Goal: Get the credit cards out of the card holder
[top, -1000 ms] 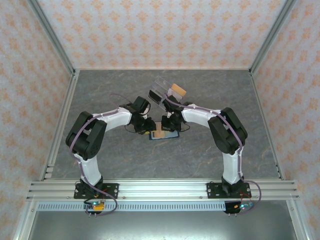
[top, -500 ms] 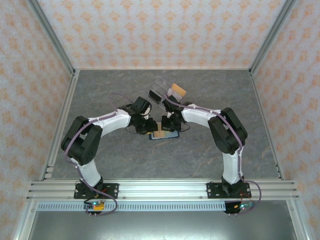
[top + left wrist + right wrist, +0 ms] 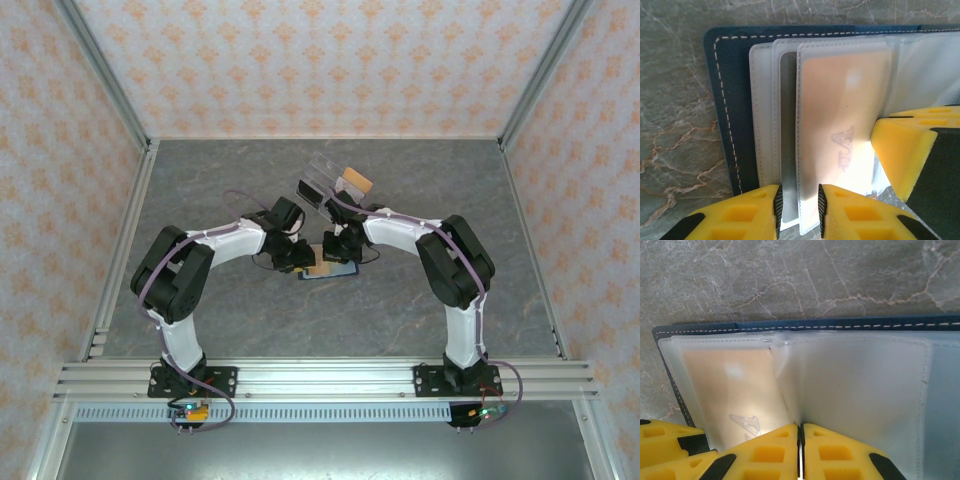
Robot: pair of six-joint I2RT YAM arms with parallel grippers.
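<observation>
Left wrist view: my left pincer (image 3: pixel 799 215) stands barely parted over the sleeve (image 3: pixel 840 46) holding the tan credit card (image 3: pixel 840 115) just ahead, grip unclear. My right pincer (image 3: pixel 801 440), pressed together, pins the card holder (image 3: pixel 790 326) beneath it. I fear pulling will drag the sleeve and holder along.

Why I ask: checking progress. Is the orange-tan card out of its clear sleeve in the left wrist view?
No, the orange-tan card sits inside the frosted sleeve of the open navy card holder.

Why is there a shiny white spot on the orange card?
Left wrist view: light bounces off the clear sleeve lying over the orange card, making a white glare spot. Right wrist view: the same glare, fainter and hazier. Top external view: even light, but too far away to show the spot.
</observation>
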